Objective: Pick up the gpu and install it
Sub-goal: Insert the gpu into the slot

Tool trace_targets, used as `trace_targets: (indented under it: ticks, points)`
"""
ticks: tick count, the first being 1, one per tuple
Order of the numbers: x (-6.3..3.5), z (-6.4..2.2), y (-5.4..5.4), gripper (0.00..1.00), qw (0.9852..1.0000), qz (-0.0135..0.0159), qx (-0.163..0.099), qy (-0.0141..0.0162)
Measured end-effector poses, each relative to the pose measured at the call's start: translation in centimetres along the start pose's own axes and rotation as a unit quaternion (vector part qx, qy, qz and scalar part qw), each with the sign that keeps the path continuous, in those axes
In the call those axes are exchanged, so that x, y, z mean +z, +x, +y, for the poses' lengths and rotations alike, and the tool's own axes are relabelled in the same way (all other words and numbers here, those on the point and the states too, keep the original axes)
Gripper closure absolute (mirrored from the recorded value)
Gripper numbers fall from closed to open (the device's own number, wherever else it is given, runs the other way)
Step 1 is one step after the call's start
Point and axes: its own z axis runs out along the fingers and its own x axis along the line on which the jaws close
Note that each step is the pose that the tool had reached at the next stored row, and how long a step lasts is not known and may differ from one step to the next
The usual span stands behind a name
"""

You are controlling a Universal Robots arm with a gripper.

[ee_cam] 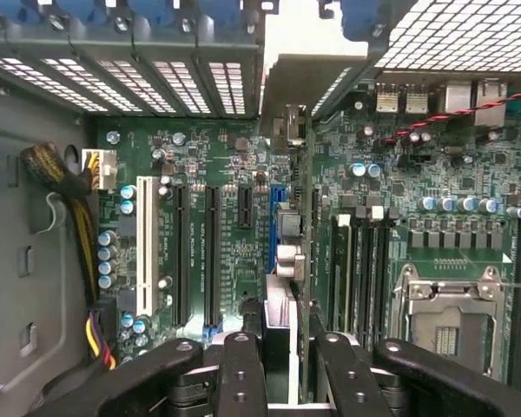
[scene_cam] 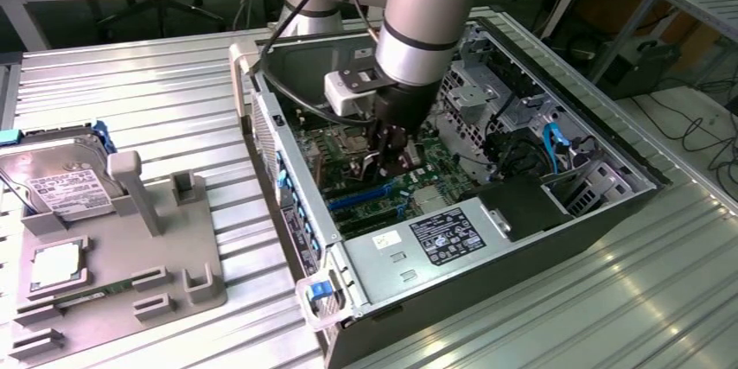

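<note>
The gpu (ee_cam: 288,236) is seen edge-on in the wrist view, a thin green card with silver capacitors and a pale heatsink, held upright over the motherboard (ee_cam: 217,156). Its metal bracket end (ee_cam: 288,95) reaches the rear slot openings of the case. My gripper (ee_cam: 286,352) is shut on the card, with a black finger on each face. The card's lower edge stands right beside the blue expansion slot (ee_cam: 272,221); whether it is seated I cannot tell. In the exterior view my gripper (scene_cam: 389,155) is deep inside the open computer case (scene_cam: 600,213), with the gpu (scene_cam: 403,160) partly hidden by the fingers.
Black and white expansion slots (ee_cam: 181,252) lie beside the card, memory slots (ee_cam: 356,261) and the CPU socket (ee_cam: 451,313) on its other side. Yellow cables (ee_cam: 78,200) run along the case wall. The power supply (scene_cam: 438,235) sits nearby. A hard drive (scene_cam: 64,183) rests on a grey fixture (scene_cam: 116,274).
</note>
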Motion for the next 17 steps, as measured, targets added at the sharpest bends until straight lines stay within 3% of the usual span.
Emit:
trace_targets:
  ticks: [17]
  points:
    - [0.92, 0.78, 0.34, 0.72, 1.0000, -0.0003, -0.005, 0.0000]
